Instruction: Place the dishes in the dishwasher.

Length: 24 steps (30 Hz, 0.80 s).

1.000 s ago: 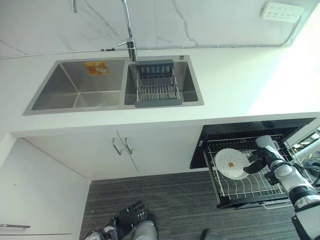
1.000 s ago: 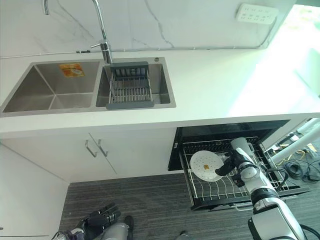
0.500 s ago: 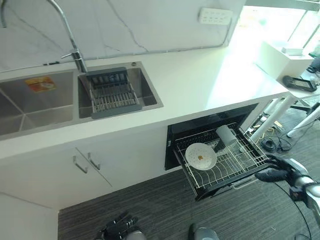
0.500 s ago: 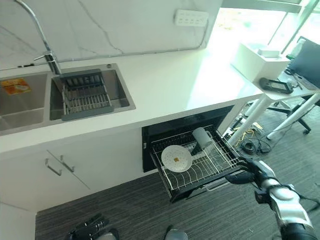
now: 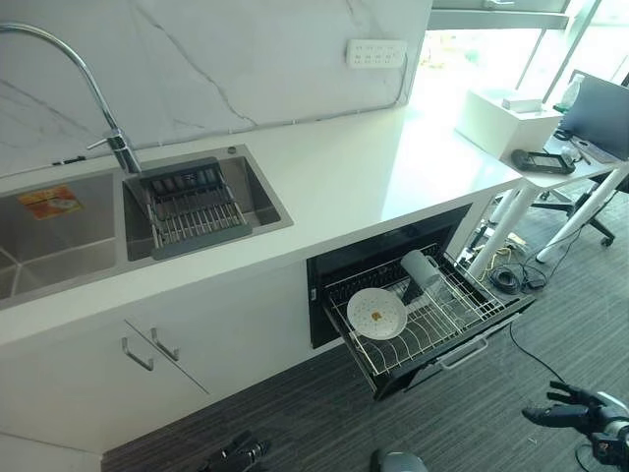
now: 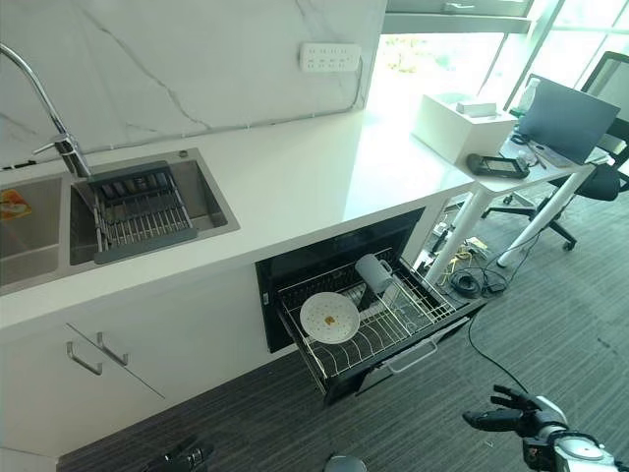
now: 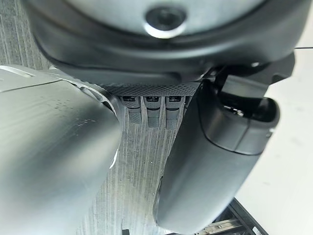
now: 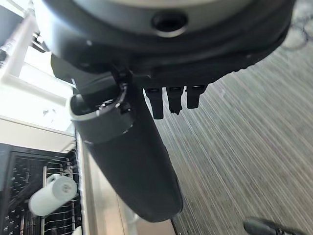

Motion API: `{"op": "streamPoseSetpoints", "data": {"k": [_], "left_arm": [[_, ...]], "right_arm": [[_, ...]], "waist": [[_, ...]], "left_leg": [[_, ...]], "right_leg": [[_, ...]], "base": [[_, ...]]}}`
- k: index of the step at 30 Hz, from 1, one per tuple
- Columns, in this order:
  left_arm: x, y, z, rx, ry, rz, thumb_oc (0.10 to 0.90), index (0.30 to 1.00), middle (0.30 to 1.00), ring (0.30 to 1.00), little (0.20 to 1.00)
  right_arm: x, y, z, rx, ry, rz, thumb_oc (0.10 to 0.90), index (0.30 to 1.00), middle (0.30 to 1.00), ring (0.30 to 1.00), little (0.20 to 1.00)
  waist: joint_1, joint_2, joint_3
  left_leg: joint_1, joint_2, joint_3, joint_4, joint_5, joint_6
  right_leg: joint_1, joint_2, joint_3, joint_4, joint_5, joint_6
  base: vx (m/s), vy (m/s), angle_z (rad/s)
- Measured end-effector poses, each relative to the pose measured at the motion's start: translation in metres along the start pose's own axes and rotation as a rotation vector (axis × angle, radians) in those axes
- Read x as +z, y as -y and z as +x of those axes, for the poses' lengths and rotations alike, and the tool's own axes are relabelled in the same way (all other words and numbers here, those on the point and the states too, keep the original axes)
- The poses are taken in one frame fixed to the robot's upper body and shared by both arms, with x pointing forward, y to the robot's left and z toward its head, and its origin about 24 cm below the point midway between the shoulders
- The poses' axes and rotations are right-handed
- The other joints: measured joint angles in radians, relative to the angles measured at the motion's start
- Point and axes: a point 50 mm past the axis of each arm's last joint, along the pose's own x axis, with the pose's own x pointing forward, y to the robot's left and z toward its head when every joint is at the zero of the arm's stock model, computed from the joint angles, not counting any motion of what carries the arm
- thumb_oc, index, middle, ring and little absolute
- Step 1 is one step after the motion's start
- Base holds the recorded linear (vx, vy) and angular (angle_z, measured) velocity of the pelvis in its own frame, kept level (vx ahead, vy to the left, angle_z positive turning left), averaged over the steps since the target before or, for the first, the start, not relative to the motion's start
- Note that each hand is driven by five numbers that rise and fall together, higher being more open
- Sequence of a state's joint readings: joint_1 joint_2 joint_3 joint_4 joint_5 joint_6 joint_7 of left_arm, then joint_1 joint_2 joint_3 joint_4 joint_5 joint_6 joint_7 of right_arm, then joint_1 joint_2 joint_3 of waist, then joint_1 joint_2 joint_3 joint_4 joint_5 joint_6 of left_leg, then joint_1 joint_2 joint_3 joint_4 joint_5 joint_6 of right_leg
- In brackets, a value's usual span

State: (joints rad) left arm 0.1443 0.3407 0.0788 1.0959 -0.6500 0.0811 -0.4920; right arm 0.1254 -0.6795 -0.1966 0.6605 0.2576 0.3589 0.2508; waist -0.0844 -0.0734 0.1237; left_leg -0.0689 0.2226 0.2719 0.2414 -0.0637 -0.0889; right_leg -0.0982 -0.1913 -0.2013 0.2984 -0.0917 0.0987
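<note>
The dishwasher's wire rack (image 5: pixel 468 307) is pulled out below the counter. A white plate (image 5: pixel 377 313) with a small orange mark lies nearly flat in its left part. Behind the plate a white cup (image 5: pixel 422 270) lies on its side, also seen as the cup (image 8: pixel 53 194) in the right wrist view. My right hand (image 5: pixel 573 414) hovers over the floor, well to the right of the rack's front, open and holding nothing. My left hand (image 6: pixel 184 457) hangs low by the cabinets, open and holding nothing.
A double sink (image 5: pixel 59 231) with a drain basket (image 5: pixel 193 205) and a tall tap (image 5: pixel 110 138) sits in the white counter (image 5: pixel 383 167). Cabinet doors (image 5: pixel 147 349) lie left of the dishwasher. A white desk (image 5: pixel 550 162), a box and a chair stand at the right.
The camera has swung to the right. My right hand has drawn away from the plate in the rack and moved to the right over the floor. The plate stays in the rack.
</note>
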Motion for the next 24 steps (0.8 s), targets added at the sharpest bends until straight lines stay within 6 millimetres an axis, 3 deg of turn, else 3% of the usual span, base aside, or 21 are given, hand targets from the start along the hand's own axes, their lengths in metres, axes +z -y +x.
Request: {"op": "streamPoseSetpoints", "data": {"k": [3,9,11,15,18,20,24], "left_arm": [[0.005,0.007,0.005,-0.021,-0.009,0.041,0.8,0.9,0.9,0.9,0.9],[0.011,0.016,0.013,-0.06,-0.047,0.077,0.8,0.9,0.9,0.9,0.9],[0.008,0.013,0.011,-0.049,-0.056,0.071,0.8,0.9,0.9,0.9,0.9],[0.008,0.012,0.011,-0.04,-0.085,0.079,0.8,0.9,0.9,0.9,0.9],[0.004,0.007,0.008,-0.019,-0.122,0.079,0.8,0.9,0.9,0.9,0.9],[-0.009,0.003,0.005,0.003,-0.188,0.074,0.8,0.9,0.9,0.9,0.9],[-0.002,0.013,0.011,-0.034,-0.167,0.088,0.8,0.9,0.9,0.9,0.9]], "right_arm": [[-0.03,-0.014,0.015,0.019,-0.188,0.001,0.8,0.9,0.9,0.9,0.9],[-0.045,-0.053,0.031,0.07,-0.312,0.076,0.8,0.9,0.9,0.9,0.9],[-0.034,-0.057,0.034,0.075,-0.29,0.109,0.8,0.9,0.9,0.9,0.9],[-0.016,-0.062,0.038,0.067,-0.262,0.156,0.8,0.9,0.9,0.9,0.9],[-0.014,-0.062,0.038,0.02,-0.289,0.182,0.8,0.9,0.9,0.9,0.9],[-0.004,-0.055,0.038,-0.033,-0.281,0.234,0.8,0.9,0.9,0.9,0.9],[0.022,-0.034,0.035,-0.125,-0.273,0.267,0.8,0.9,0.9,0.9,0.9]], "waist": [[0.037,0.001,-0.003],[0.13,0.026,-0.01],[0.161,0.044,-0.013],[0.179,0.069,-0.016],[0.2,0.088,-0.009],[0.203,0.117,0.029],[0.218,0.17,0.084]], "left_leg": [[-0.001,-0.004,-0.001,0.0,0.002,0.003],[0.001,-0.032,-0.056,0.001,0.002,0.004],[-0.001,-0.038,-0.06,0.0,0.002,0.006],[-0.002,-0.054,-0.084,0.0,0.001,0.008],[-0.004,-0.065,-0.089,0.0,0.001,0.014],[-0.026,-0.087,-0.112,0.003,0.009,0.028],[-0.063,-0.13,-0.135,0.016,0.011,0.041]], "right_leg": [[0.002,-0.005,-0.002,0.0,0.0,0.001],[0.045,-0.035,-0.057,0.0,-0.012,0.018],[0.052,-0.042,-0.065,-0.001,-0.015,0.017],[0.069,-0.056,-0.088,0.0,-0.022,0.026],[0.073,-0.065,-0.101,0.0,-0.025,0.03],[0.074,-0.082,-0.121,0.002,-0.02,0.033],[0.066,-0.123,-0.149,0.004,-0.01,0.05]], "base": [[0.03,-0.025,0.06],[0.08,-0.049,0.28],[0.08,-0.017,0.15],[0.06,-0.026,0.19],[0.03,0.008,0.13],[0.03,0.051,0.37],[-0.03,0.109,0.29]]}}
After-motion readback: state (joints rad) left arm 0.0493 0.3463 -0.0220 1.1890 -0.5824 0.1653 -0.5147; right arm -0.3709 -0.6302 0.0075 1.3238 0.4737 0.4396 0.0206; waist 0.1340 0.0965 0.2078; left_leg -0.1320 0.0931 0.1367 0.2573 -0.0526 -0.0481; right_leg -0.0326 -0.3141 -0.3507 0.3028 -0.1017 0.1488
